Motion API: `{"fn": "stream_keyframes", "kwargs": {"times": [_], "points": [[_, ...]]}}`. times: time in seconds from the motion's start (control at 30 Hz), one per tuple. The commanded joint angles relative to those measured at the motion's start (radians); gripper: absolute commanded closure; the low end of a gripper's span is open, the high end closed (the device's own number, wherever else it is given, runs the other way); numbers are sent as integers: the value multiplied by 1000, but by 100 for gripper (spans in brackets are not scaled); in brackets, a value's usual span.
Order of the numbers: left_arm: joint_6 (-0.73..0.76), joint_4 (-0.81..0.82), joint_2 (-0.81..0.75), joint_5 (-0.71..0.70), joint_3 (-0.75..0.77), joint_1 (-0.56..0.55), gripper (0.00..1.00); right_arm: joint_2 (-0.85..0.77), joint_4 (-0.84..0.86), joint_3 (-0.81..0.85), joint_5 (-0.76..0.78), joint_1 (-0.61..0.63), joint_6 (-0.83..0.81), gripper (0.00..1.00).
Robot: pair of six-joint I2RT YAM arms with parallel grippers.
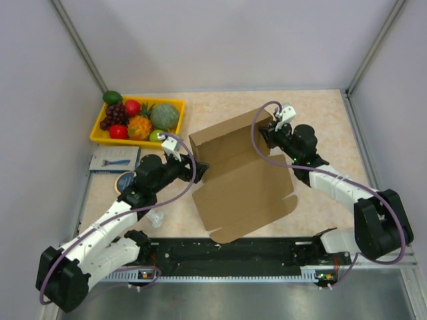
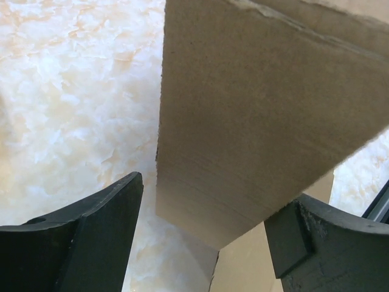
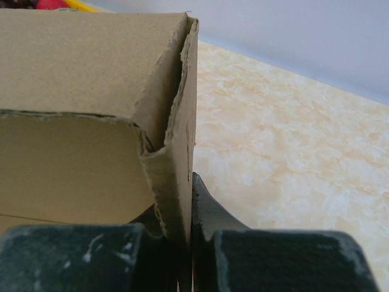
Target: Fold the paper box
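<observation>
The paper box [image 1: 240, 187] is plain brown cardboard lying mid-table, its far wall raised and its near panel with a rounded tab flat. My left gripper [image 1: 199, 172] is at the box's left edge. In the left wrist view a cardboard flap [image 2: 261, 121] hangs between the wide-apart fingers of that open gripper [image 2: 216, 194], with a gap on each side. My right gripper [image 1: 265, 133] is at the far right corner. In the right wrist view it [image 3: 189, 182] is shut on the doubled side wall of the box [image 3: 79, 67].
A yellow tray [image 1: 175, 101] of fruit stands at the far left. A blue-white packet [image 1: 113, 160] and a dark round object [image 1: 124, 181] lie beside the left arm. A small clear object [image 1: 157, 219] lies near the black rail [image 1: 227, 253] at the front edge.
</observation>
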Motion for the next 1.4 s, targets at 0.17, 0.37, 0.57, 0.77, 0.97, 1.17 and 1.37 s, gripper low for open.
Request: {"fn": "stream_keyframes", "kwargs": {"times": [0.17, 0.37, 0.57, 0.77, 0.97, 1.17, 1.37], "points": [[-52, 91, 64, 110, 47, 12, 36, 2, -24, 17, 279, 135, -74, 100], [-115, 174, 121, 202, 67, 12, 43, 16, 53, -6, 508, 214, -95, 100], [-108, 44, 131, -6, 84, -2, 35, 16, 21, 2, 452, 212, -45, 100], [-82, -33, 124, -313, 78, -23, 56, -27, 11, -7, 468, 212, 47, 100], [-84, -30, 145, -558, 80, -57, 84, -50, -25, -10, 520, 217, 152, 100], [-72, -142, 269, -759, 190, -126, 93, -28, -126, 36, 671, 284, 184, 100], [-73, -145, 274, -721, 201, -128, 52, -4, -173, 77, 695, 292, 210, 100]]}}
